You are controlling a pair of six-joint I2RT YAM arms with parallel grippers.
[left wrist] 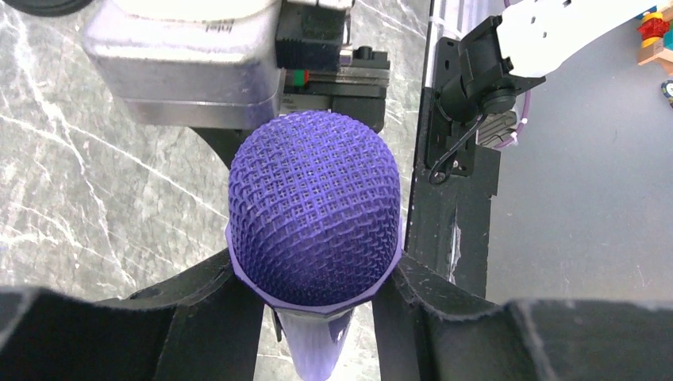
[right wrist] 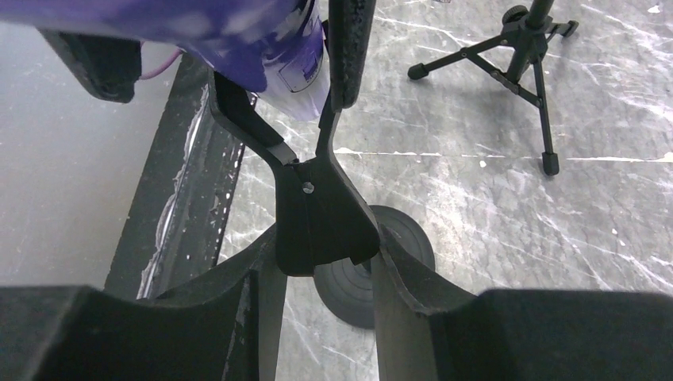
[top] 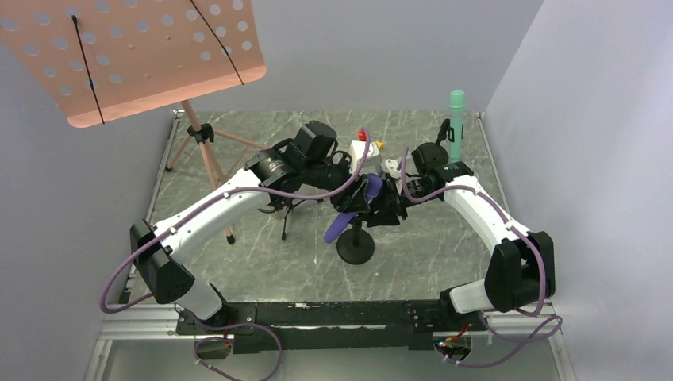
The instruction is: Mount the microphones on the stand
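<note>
We see the purple mic (left wrist: 313,210), glossy with a woven mesh head, grasped by our left gripper (left wrist: 317,278) mid-table. Only the right wrist shows our right gripper (right wrist: 324,262) clenched on the clip (right wrist: 317,206), the mic's tail between its prongs.

purple stick microphone (left wrist: 313,206) with a woven mesh head lies tilted, its body between the prongs of the forked black plastic clip (right wrist: 321,214) atop the round-based black stand (top: 355,248). teal-green stick microphone (top: 457,119) stands upright, far right.
</note>
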